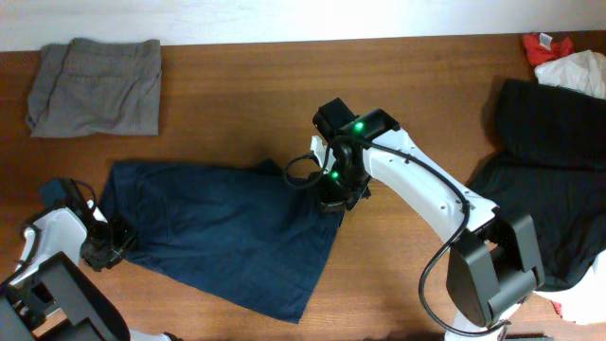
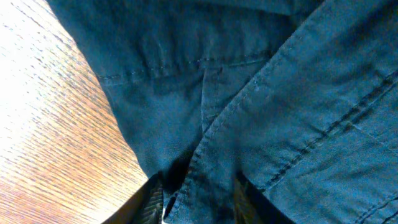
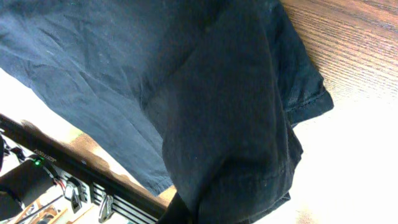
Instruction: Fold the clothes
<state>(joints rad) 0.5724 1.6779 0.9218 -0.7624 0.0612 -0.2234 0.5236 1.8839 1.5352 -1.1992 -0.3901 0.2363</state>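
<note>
The navy-blue garment [image 1: 222,232] lies spread on the wooden table, left of centre. My left gripper [image 1: 106,248] is at its left edge, closing on a hemmed fold of the cloth [image 2: 205,186]. My right gripper [image 1: 333,194] is at its upper right corner, shut on a bunched fold of the cloth [image 3: 236,155], which covers the fingers in the right wrist view.
A grey folded garment [image 1: 95,83] lies at the back left. A big black garment [image 1: 554,170] lies at the right, with white cloth [image 1: 573,71] and a red item [image 1: 544,43] behind it. The table's front edge [image 3: 74,165] shows in the right wrist view.
</note>
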